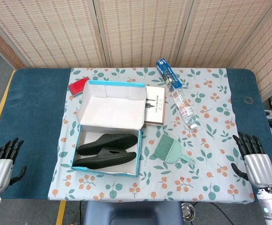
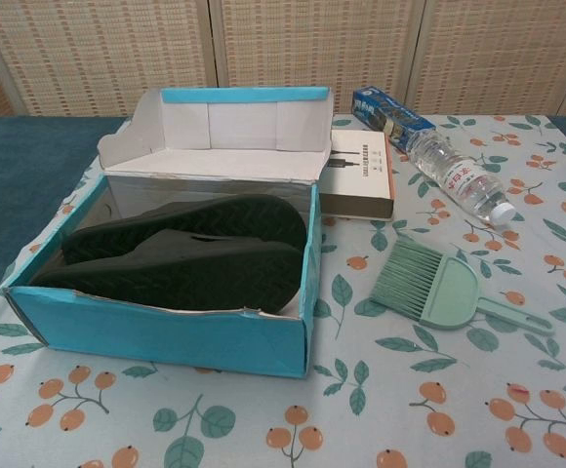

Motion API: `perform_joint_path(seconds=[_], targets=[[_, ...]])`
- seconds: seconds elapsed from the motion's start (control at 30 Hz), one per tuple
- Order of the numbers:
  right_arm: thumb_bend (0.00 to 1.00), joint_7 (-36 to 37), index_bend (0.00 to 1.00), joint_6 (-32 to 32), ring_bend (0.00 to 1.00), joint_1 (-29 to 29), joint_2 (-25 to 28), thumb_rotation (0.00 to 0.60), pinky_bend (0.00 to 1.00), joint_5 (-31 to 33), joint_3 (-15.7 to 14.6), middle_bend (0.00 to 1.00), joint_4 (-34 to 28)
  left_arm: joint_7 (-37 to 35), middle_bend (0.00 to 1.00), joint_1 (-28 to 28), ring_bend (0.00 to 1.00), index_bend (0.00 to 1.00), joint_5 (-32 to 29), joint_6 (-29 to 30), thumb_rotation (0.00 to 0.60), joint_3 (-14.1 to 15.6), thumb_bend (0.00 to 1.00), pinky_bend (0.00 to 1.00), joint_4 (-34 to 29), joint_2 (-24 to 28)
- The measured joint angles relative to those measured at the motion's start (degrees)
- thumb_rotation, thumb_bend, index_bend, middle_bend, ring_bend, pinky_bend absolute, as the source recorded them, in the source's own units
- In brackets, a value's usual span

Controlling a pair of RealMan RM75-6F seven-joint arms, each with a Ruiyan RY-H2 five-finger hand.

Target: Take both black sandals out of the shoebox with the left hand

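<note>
An open teal shoebox [image 1: 87,170] [image 2: 166,331] sits on the floral cloth left of centre, its white lid [image 1: 112,105] [image 2: 224,127] folded back. Two black sandals lie side by side inside it: one nearer the lid [image 1: 109,141] [image 2: 205,219], one nearer the front wall [image 1: 107,159] [image 2: 181,278]. My left hand [image 1: 2,164] hangs open above the table's near left corner, well left of the box, fingers spread. My right hand [image 1: 255,161] hangs open above the near right corner. Neither hand shows in the chest view.
A green hand brush [image 1: 171,150] [image 2: 439,288] lies right of the box. Behind it are a book [image 1: 154,105] [image 2: 361,175], a clear water bottle [image 1: 183,108] [image 2: 459,180] and a blue carton [image 1: 168,72] [image 2: 392,109]. A red item [image 1: 78,86] lies behind the lid.
</note>
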Motion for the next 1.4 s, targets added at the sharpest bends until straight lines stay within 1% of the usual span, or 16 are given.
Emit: perform_joint_path(seconds=[0.07, 0.2, 0.27, 0.33, 0.4, 0.5, 0.6, 0.7, 0.77, 0.93, 1.03, 1.13, 1.3, 1.4], targets=[[0.19, 0.84, 0.0, 0.73, 0.0, -0.34, -0.02, 0.6, 0.0, -0.57, -0.1, 0.0, 0.23, -1.78, 0.0, 0.19, 0.0, 0.0, 2.69, 1.46, 0.6, 0.28, 0.4, 0.14, 0.91, -0.47], [0.19, 2.49, 0.0, 2.43, 0.0, -1.01, 0.38, 0.6, 0.0, -1.28, -0.11, 0.0, 0.36, -6.99, 0.0, -0.39, 0.0, 0.0, 6.46, 1.55, 0.6, 1.27, 0.4, 0.14, 1.52, -0.93], [0.19, 3.57, 0.0, 3.45, 0.0, -1.4, 0.63, 0.6, 0.0, -1.62, -0.05, 0.0, 0.48, -10.19, 0.0, -1.58, 0.0, 0.0, 9.37, 0.42, 0.6, 2.16, 0.4, 0.14, 1.29, -0.92], [0.19, 4.4, 0.0, 3.89, 0.0, -1.74, 0.94, 0.6, 0.0, -1.88, -0.07, 0.0, 0.65, -11.88, 0.0, -3.6, 0.0, 0.0, 12.54, -1.96, 0.6, 2.83, 0.4, 0.14, 0.07, -0.67], [0.19, 4.75, 0.0, 3.96, 0.0, -1.87, 1.17, 0.6, 0.0, -1.94, -0.07, 0.0, 0.73, -11.51, 0.0, -5.53, 0.0, 0.0, 14.19, -4.23, 0.6, 2.85, 0.4, 0.17, -1.69, -0.6], [0.19, 5.06, 0.0, 3.87, 0.0, -1.92, 1.36, 0.6, 0.0, -1.82, -0.03, 0.0, 0.69, -8.23, 0.0, -7.92, 0.0, 0.0, 13.84, -7.04, 0.6, 1.79, 0.4, 0.22, -4.3, -0.97], [0.19, 5.65, 0.0, 3.81, 0.0, -1.97, 1.71, 0.6, 0.0, -1.48, 0.14, 0.0, 0.73, -5.14, 0.02, -10.98, 0.0, 0.0, 10.67, -11.48, 0.6, -0.43, 0.4, 0.21, -6.71, -1.96], [0.19, 6.34, 0.0, 3.3, 0.0, -1.91, 1.96, 0.6, 0.0, -0.78, 0.34, 0.0, 0.84, -1.61, 0.03, -14.55, 0.0, 0.0, 5.9, -15.49, 0.6, -3.45, 0.4, 0.2, -7.73, -4.38], [0.19, 6.97, 0.0, 2.72, 0.0, -1.8, 2.25, 0.6, 0.0, -0.22, 0.49, 0.0, 0.84, 0.29, 0.04, -17.13, 0.0, 0.0, 2.32, -18.14, 0.6, -5.39, 0.4, 0.2, -7.7, -6.97], [0.19, 8.41, 0.0, 2.28, 0.0, -1.68, 2.82, 0.6, 0.0, 0.42, 0.83, 0.0, 0.88, 4.13, 0.06, -22.45, 0.0, 0.0, -4.38, -23.12, 0.6, -8.54, 0.4, 0.2, -5.32, -13.24], [0.19, 9.22, 0.0, 1.76, 0.0, -1.57, 3.02, 0.6, 0.0, 0.65, 0.87, 0.0, 1.07, 7.11, 0.07, -25.07, 0.01, 0.02, -8.31, -25.39, 0.6, -9.85, 0.4, 0.21, -3.36, -15.93], [0.19, 10.07, 0.0, 1.17, 0.0, -1.45, 3.33, 0.6, 0.0, 0.82, 0.81, 0.0, 1.32, 10.67, 0.08, -26.55, 0.02, 0.04, -11.69, -26.18, 0.6, -10.54, 0.4, 0.22, -2.2, -17.42], [0.19, 11.24, 0.0, 0.89, 0.0, -1.48, 3.8, 0.6, 0.0, 1.14, 0.82, 0.0, 1.52, 13.6, 0.13, -28.08, 0.08, 0.1, -17.29, -26.81, 0.6, -11.1, 0.39, 0.26, -1.49, -18.67], [0.19, 11.73, 0.0, 1.76, 0.0, -1.85, 4.07, 0.6, 0.0, 0.87, 0.81, 0.0, 1.51, 14.88, 0.16, -28.92, 0.11, 0.16, -20.12, -27.93, 0.6, -10.77, 0.39, 0.27, -2.17, -18.45]])
